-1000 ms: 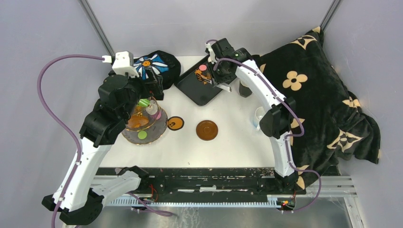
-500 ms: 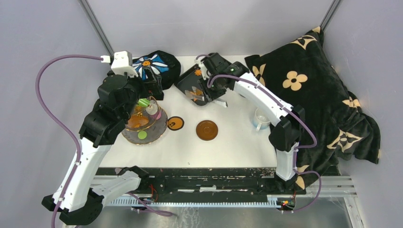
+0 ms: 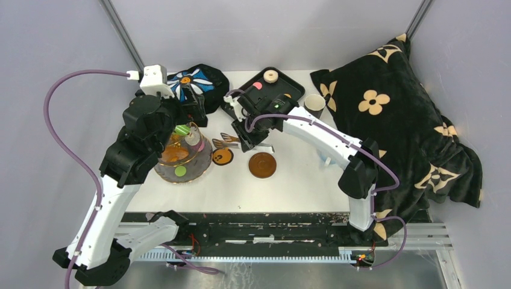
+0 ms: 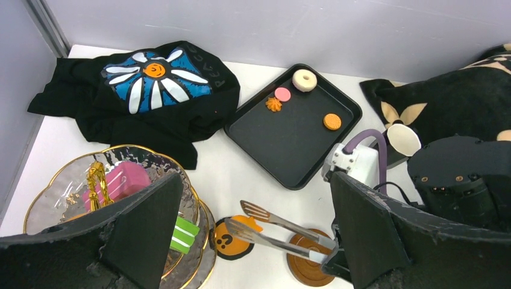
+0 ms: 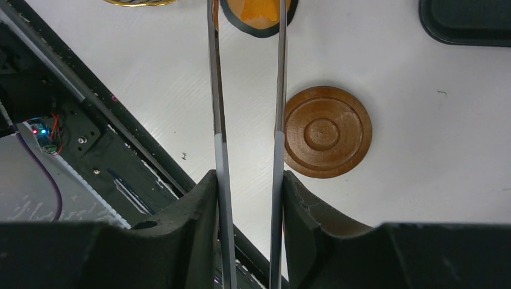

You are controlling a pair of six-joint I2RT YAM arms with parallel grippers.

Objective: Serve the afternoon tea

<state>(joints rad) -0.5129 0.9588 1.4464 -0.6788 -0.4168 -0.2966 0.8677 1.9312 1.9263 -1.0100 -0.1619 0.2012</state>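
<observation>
My right gripper (image 3: 252, 133) (image 5: 247, 201) is shut on metal tongs (image 4: 283, 232) (image 5: 217, 90). The tong tips (image 3: 224, 140) pinch a small orange pastry (image 4: 258, 223) just above an orange question-mark coaster (image 3: 222, 156) (image 5: 256, 15), right of the three-tier glass stand (image 3: 202, 168) (image 4: 60, 174). The stand holds a pink pastry (image 4: 123, 179) and a green one (image 4: 184, 235). My left gripper (image 3: 196, 111) (image 4: 253, 241) is open and empty over the stand. A brown saucer (image 3: 263, 165) (image 5: 327, 132) lies by the tongs. The dark cup (image 3: 313, 103) stands at the back; the white mug (image 3: 328, 158) is mostly hidden.
A black tray (image 3: 283, 90) (image 4: 301, 150) at the back holds a cream ring (image 4: 304, 79), a pink piece (image 4: 282, 94) and two orange pieces (image 4: 331, 121). The black flower cloth (image 3: 202, 81) lies back left. The black blanket (image 3: 398, 120) fills the right side.
My right arm has swung from over the tray to the left and nearer, carrying the tongs and orange pastry to beside the stand. The left arm has not moved.
</observation>
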